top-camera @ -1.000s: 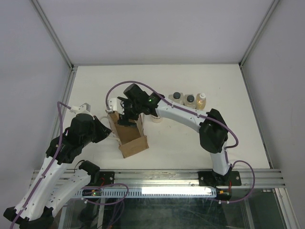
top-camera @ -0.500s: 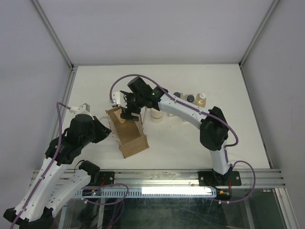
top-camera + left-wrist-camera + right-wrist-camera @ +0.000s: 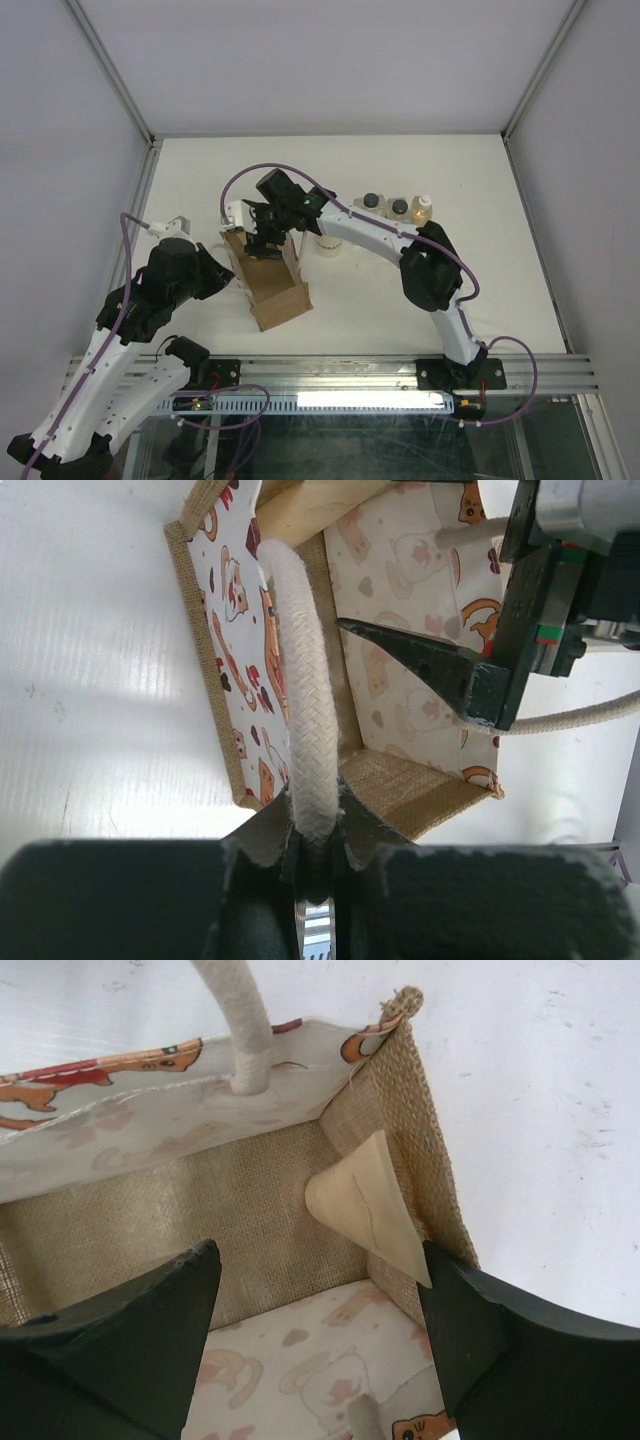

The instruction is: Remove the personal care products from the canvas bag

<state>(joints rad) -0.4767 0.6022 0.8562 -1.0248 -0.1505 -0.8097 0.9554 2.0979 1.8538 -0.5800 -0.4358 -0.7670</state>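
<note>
The brown canvas bag (image 3: 278, 298) stands just left of the middle of the table, its mouth open upward. My left gripper (image 3: 228, 277) is shut on one white loop handle (image 3: 300, 680) at the bag's rim (image 3: 420, 792). My right gripper (image 3: 262, 240) is open and empty, with its jaws wide apart inside the bag's mouth (image 3: 200, 1200). A small beige tube (image 3: 365, 1205) lies in the bag's corner between the right fingertips (image 3: 470, 1330). Outside the bag stand the cream-white round bottle (image 3: 328, 244), two clear bottles with black caps (image 3: 372, 202) (image 3: 398, 207) and the amber bottle (image 3: 422, 208).
The other loop handle (image 3: 240, 1030) rises from the bag's printed wall. White enclosure walls and metal posts close in the table on three sides. The right arm's elbow (image 3: 430, 265) hangs over the table to the right of the bag.
My right gripper lifted a little above the bag's far end and has come back down into its mouth. The left gripper and the bottles on the table have not moved.
</note>
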